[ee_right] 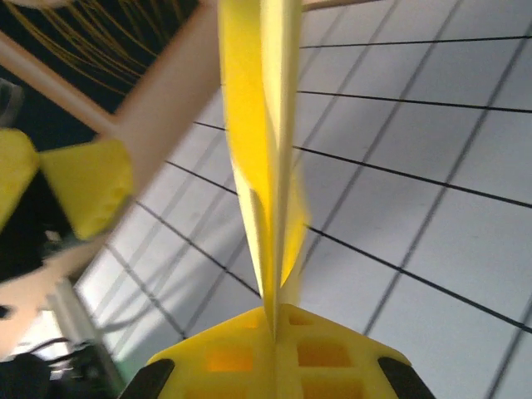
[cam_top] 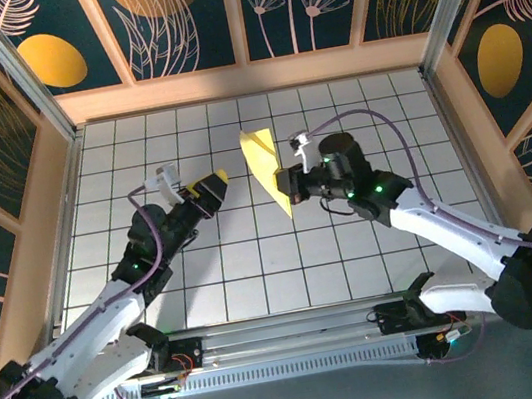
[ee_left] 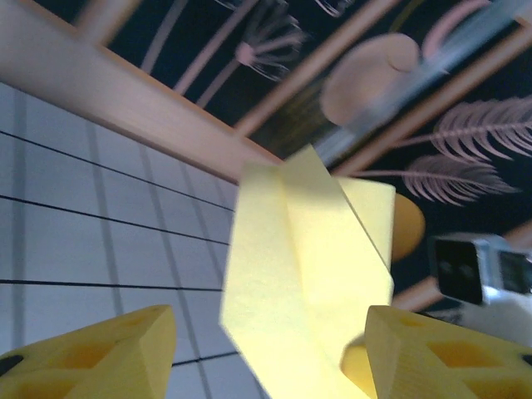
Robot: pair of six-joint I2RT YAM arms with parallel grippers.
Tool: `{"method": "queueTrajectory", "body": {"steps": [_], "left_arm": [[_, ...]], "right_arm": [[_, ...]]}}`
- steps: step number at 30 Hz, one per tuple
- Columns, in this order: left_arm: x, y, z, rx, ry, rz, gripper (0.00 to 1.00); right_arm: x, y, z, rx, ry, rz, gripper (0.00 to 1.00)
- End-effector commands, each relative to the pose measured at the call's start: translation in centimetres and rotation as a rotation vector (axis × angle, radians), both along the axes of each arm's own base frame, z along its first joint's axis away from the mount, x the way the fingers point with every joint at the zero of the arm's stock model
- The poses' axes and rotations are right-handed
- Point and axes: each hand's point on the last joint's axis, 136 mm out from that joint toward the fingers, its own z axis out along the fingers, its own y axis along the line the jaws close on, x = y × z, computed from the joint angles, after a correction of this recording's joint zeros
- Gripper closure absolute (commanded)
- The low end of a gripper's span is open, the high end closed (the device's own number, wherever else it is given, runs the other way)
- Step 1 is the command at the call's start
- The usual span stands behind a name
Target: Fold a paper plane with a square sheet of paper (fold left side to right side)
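My left claw (cam_top: 211, 186) sits left of centre in the top view, its yellow fingers (ee_left: 100, 357) wide apart and gripping nothing. Just right of it, mid-frame, the paper plane (cam_top: 266, 164) stands on edge over the gridded tabletop (cam_top: 256, 262). My right claw (cam_top: 294, 183) is pinched tight on its lower edge.

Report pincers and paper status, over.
Right pincer shut on folded yellow paper, held aloft. Left pincer open, clear of paper. Nothing in the way.
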Motion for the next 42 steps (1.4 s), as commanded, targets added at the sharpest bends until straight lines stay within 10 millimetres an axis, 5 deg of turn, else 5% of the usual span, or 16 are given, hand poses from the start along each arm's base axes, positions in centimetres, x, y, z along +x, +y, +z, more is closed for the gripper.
{"method": "queueTrajectory", "body": {"steps": [1, 6, 13, 18, 22, 26, 32, 42], "left_arm": [[0.3, 4.2, -4.2, 0.16, 0.101, 0.208, 0.38], [-0.3, 7.2, -5.1, 0.176, 0.141, 0.34, 0.37], [-0.6, 7.8, -5.2, 0.175, 0.14, 0.357, 0.36], [-0.5, 7.6, -5.4, 0.18, 0.148, 0.35, 0.36], [-0.4, 7.4, -5.6, 0.188, 0.151, 0.342, 0.35], [-0.3, 6.9, -5.8, 0.191, 0.158, 0.328, 0.35], [0.4, 5.0, -7.1, 0.177, 0.199, 0.26, 0.34], [2.1, -2.9, -12.6, 0.126, 0.373, -0.037, 0.37]], "right_arm": [[2.1, -4.9, -4.9, -0.463, -0.028, -0.292, 1.0], [2.4, -5.4, -8.4, -0.829, -0.079, -0.411, 1.0], [2.7, -4.6, -13.3, -1.197, -0.149, -0.458, 1.0], [2.7, -3.7, -17.3, -1.29, -0.116, -0.415, 0.97], [2.2, -1.9, -19.0, -1.207, -0.045, -0.34, 0.82], [1.9, 0.1, -18.1, -1.01, 0.032, -0.276, 0.64], [2.2, -0.2, -14.7, -0.737, 0.112, -0.256, 0.43], [3.2, -6.1, -9.2, -0.258, 0.146, -0.332, 0.29]]}}
